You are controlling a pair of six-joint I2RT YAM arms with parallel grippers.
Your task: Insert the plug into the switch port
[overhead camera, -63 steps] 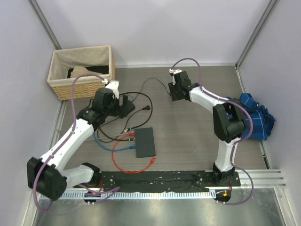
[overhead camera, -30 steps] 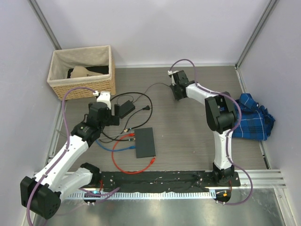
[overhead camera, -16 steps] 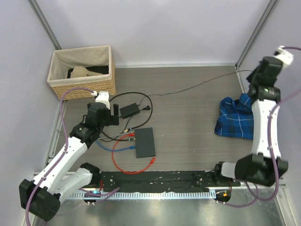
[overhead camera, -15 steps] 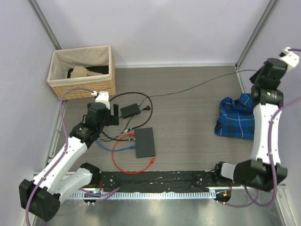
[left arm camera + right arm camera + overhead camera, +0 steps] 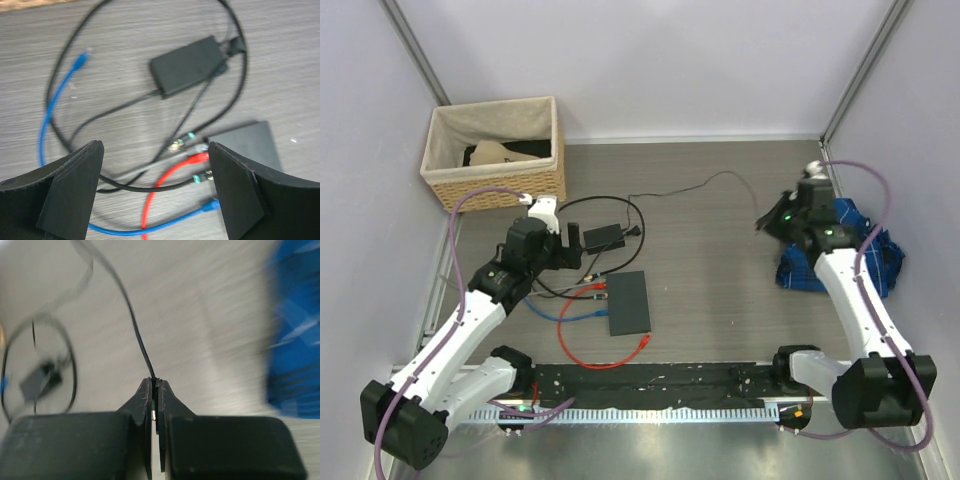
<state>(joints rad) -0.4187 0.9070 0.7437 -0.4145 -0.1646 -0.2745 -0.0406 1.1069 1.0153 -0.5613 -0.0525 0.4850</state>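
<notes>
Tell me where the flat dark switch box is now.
In the top view the switch lies flat on the table, left of centre, nearer the arm bases than the power brick, with a red cable and a blue cable by its left edge.

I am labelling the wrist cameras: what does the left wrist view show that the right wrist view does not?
Only left wrist: open left gripper, flat dark grey switch box, red cable. Only right wrist: shut right gripper pinching a thin black cord, blue checked cloth. Both: small black power brick, grey wood-grain table.
</notes>
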